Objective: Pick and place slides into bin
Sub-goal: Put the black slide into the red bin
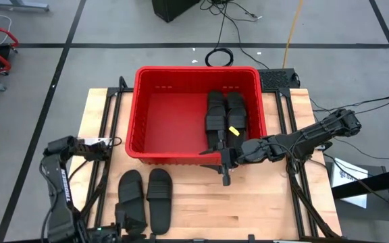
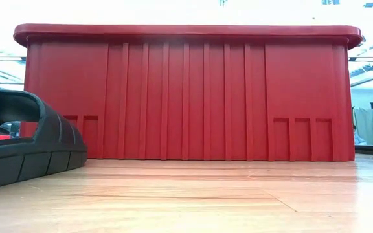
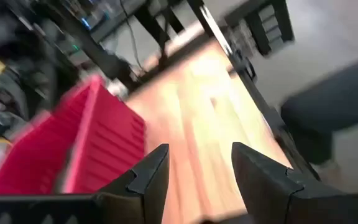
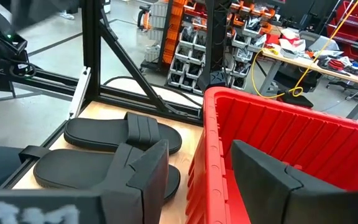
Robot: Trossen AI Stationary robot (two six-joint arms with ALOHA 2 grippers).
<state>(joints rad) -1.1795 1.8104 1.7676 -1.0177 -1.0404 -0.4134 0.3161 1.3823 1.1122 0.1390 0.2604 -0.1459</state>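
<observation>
The red bin [image 1: 181, 111] stands at the table's far middle; its near wall fills the low view [image 2: 186, 90]. Black slides [image 1: 225, 111] lie inside it at its right side. Two more slides [image 1: 130, 192] [image 1: 159, 199] lie soles down on the table at the near left, and also show in the right wrist view [image 4: 123, 134] [image 4: 92, 168]. One slide shows in the low view [image 2: 24, 142]. My right gripper [image 1: 219, 165] [image 4: 197, 180] is open and empty above the bin's near rim [image 4: 211, 102]. My left gripper [image 1: 130, 226] [image 3: 201, 174] is open and empty by the slides' near ends.
Black frame rails [image 1: 107, 172] run along the table's left and right sides [image 1: 296, 182]. Bare wood [image 1: 248, 209] lies at the near right. Cables [image 1: 218, 57] lie on the floor behind the bin.
</observation>
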